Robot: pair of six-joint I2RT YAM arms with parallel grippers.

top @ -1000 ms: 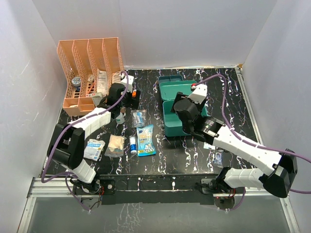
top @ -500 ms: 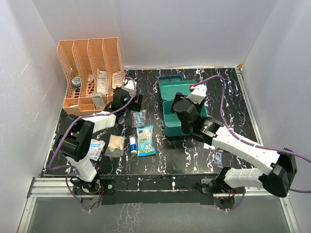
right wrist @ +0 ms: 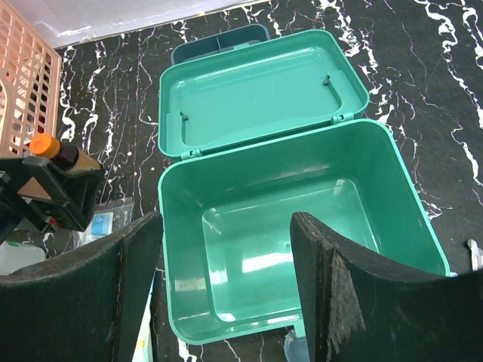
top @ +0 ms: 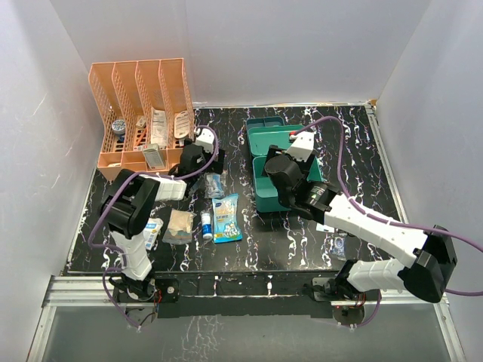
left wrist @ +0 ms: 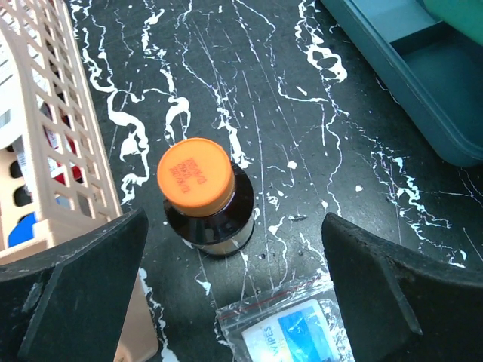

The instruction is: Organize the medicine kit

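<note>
Medicine kit (right wrist: 279,226) sits open and empty below the right gripper (right wrist: 225,222), whose jaws stand apart holding nothing; its lid is folded back on the black marbled table (right wrist: 453,75). The left gripper (left wrist: 234,226), jaws spread wide, hovers above an upright orange-capped brown bottle (left wrist: 198,181) just beside the orange rack (left wrist: 45,151).

A robot test cell in a lab, not a home or shop — plain white panels (top: 287,45) box in a black, white-veined desk (top: 298,241) on three sides. The cabled left arm (top: 139,197) and right arm (top: 377,226) are bolted by a metal frame (top: 241,303) along the bottom of the frame.
</note>
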